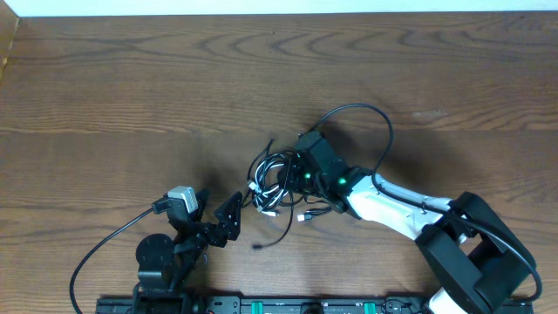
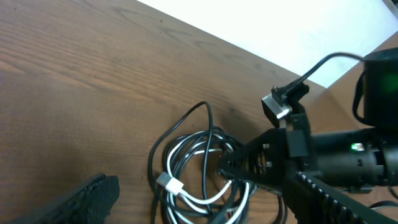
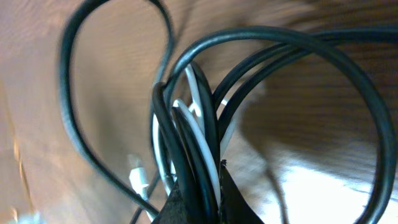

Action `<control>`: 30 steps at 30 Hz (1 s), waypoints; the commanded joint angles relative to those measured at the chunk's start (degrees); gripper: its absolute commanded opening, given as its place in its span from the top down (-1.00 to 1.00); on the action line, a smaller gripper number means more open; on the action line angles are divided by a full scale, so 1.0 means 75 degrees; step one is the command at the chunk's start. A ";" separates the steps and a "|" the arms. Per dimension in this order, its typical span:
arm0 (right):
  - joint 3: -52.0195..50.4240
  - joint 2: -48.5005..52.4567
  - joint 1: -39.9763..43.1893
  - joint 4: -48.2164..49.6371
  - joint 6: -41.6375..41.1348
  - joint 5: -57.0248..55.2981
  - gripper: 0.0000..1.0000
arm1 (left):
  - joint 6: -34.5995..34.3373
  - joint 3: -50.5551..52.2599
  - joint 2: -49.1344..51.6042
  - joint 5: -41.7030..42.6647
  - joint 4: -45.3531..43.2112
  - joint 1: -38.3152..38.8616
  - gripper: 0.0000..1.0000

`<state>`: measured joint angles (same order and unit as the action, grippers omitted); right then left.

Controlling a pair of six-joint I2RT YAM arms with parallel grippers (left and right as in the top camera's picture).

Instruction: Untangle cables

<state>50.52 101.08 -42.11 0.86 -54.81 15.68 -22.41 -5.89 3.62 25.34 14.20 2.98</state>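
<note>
The cables (image 1: 272,185) lie in one tangled bundle of thin black and white cords at the table's centre. My right gripper (image 1: 292,174) reaches into the bundle from the right and is shut on it. In the right wrist view black and white strands (image 3: 198,134) are pinched between its fingertips (image 3: 231,202), and a white plug (image 3: 137,177) lies to the left. My left gripper (image 1: 231,214) stands open just left of the tangle, touching nothing. In the left wrist view the bundle (image 2: 186,165) with its white plug (image 2: 169,185) lies between its spread fingers (image 2: 87,199).
A thicker black arm wire (image 1: 366,118) loops above the right arm. Another arm wire (image 1: 105,249) curves off the left arm toward the front edge. Bare wooden table (image 1: 131,96) stretches to the back and left.
</note>
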 commanded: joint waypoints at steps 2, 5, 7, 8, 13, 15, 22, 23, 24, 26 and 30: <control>0.0015 -0.0944 0.0172 -0.0009 0.2614 0.1781 0.98 | 0.0131 0.0119 0.0000 -0.0076 0.0189 -0.0038 -0.81; 0.0015 -0.1708 0.0259 -0.0216 0.3987 0.2699 0.98 | 0.0131 0.0122 0.0000 -0.0076 0.0087 -0.0038 -0.81; 0.0015 -0.2209 0.0259 -0.0560 0.4841 0.3209 0.98 | 0.0125 0.0119 0.0000 -0.0073 -0.0073 -0.0038 -0.81; 0.0015 -0.2451 0.0254 -0.0857 0.5251 0.3337 0.98 | 0.0119 0.0119 0.0000 -0.0070 -0.0140 -0.0038 -0.81; 0.0015 -0.2996 0.0251 -0.2092 0.6228 0.3357 0.98 | 0.0096 0.0119 0.0000 0.0758 -0.0752 -0.0038 -0.81; 0.0015 -0.2993 0.0251 -0.2259 0.6239 0.3360 0.98 | 0.0102 0.0119 0.0000 0.1687 -0.1186 -0.0038 -0.81; 0.0015 -0.2993 0.0259 -0.2113 0.6228 0.3803 0.98 | 0.0137 0.0122 0.0000 0.2710 -0.0842 -0.0038 -0.81; 0.0015 -0.2993 0.0259 -0.2066 0.6222 0.3963 0.98 | 0.0157 0.0122 0.0000 0.2707 -0.0621 -0.0038 -0.81; 0.0015 -0.2993 0.0259 -0.2022 0.6202 0.4147 0.98 | 0.0219 0.0122 0.0000 0.2707 -0.0487 -0.0038 -0.81; 0.0015 -0.2993 0.0259 -0.1950 0.6202 0.4622 0.98 | 0.0393 0.0122 0.0000 0.2675 -0.0204 -0.0038 -0.81; 0.0015 -0.2993 0.0259 -0.1877 0.6204 0.5668 0.98 | 0.0446 0.0128 0.0000 0.2267 -0.0073 -0.0038 -0.81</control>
<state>50.50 79.11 -40.29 -13.69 -9.54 48.97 -20.71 -5.34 3.66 43.33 12.10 2.98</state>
